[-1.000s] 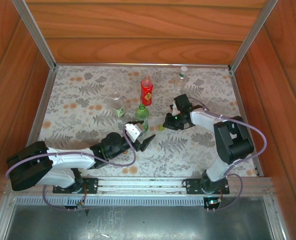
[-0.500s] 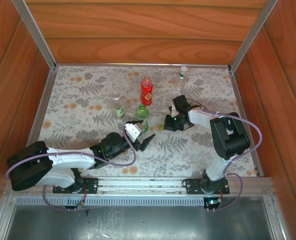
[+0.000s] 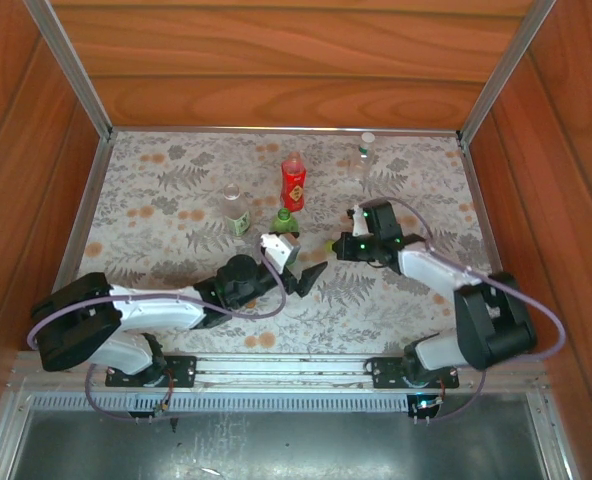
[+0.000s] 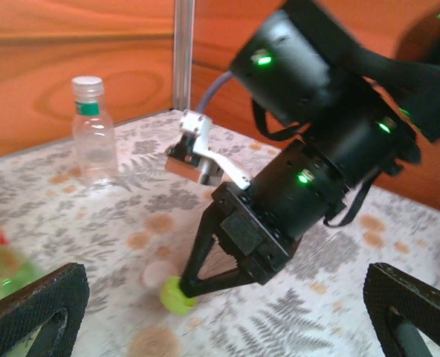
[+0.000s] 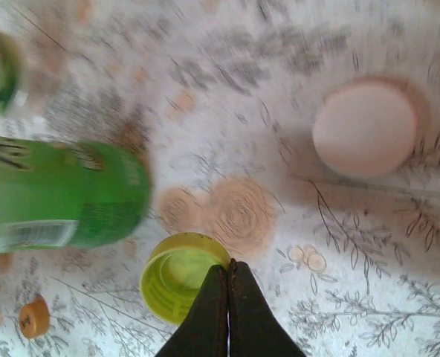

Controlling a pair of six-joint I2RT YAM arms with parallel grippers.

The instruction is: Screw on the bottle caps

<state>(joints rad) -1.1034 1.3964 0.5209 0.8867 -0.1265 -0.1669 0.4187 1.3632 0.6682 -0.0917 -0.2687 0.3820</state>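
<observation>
The right gripper (image 3: 334, 245) is low over the floral-printed bench (image 3: 156, 240), its black jaws pressed together with no gap between them; in the right wrist view the tips (image 5: 229, 271) touch the near rim of a small round yellow-green plastic cap (image 5: 177, 277), which is lifted off the cloth with its hollow side toward the camera, its wall caught between them. Just left of that cap stands a green plastic bottle (image 3: 286, 222), and a small white round plastic cap (image 5: 365, 126) lies flat on the bench a little apart from the yellow-green one on its other side. A small orange-red round cap (image 5: 33, 318) rests near the green bottle's base. The left gripper (image 3: 301, 272) is near the front of the green bottle, jaws spread wide and holding nothing; its wrist camera shows its two dark padded fingers (image 4: 38, 309) at the lower corners, with the right gripper's tips on the yellow-green cap (image 4: 177, 294) in between. Farther back a red plastic bottle with a yellow mark (image 3: 293, 182) stands upright, a clear plastic bottle with a green label (image 3: 236, 212) stands to its left, and another clear plastic bottle (image 4: 94, 137) with a white cap on its neck (image 4: 87, 85) stands well apart near the back right corner
</observation>
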